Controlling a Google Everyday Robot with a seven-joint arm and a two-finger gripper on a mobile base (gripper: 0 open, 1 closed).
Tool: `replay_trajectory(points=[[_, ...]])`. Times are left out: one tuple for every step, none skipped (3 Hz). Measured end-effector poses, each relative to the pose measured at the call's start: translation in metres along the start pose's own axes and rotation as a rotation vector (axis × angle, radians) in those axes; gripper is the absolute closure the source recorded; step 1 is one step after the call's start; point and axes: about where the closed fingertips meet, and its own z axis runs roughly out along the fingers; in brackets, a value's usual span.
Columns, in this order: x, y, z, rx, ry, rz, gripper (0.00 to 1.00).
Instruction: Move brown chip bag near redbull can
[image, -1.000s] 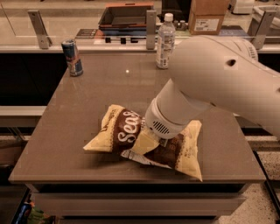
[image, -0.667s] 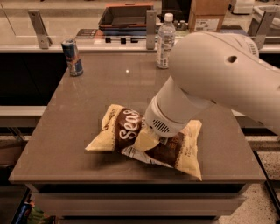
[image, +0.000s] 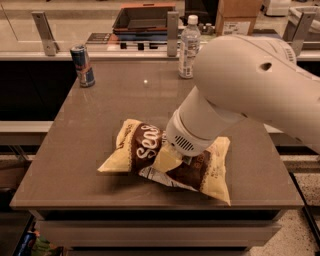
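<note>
Gripper (image: 172, 159) down on the middle of the bag (image: 142, 146); can't tell if it's clamped. Can (image: 82, 65) stands well apart, back-left of it.

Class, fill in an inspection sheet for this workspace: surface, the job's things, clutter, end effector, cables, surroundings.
Surface: brown table top, flat, holding three items.
Job's things: brown chip bag lying flat near the front edge; redbull can upright at the far left corner, well apart from the bag.
Clutter: water bottle upright at the far edge.
End effector: end effector down on the bag's middle, mostly hidden by the white arm.
Cables: nothing seen.
Surroundings: behind the table, a dark tray and a cardboard box.
</note>
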Motion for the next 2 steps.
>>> replay_trajectory(points=[[-0.0004, -0.0001, -0.0008, 0.000, 0.000, 0.000, 1.00], [-0.0005, -0.0001, -0.0009, 0.000, 0.000, 0.000, 1.00]])
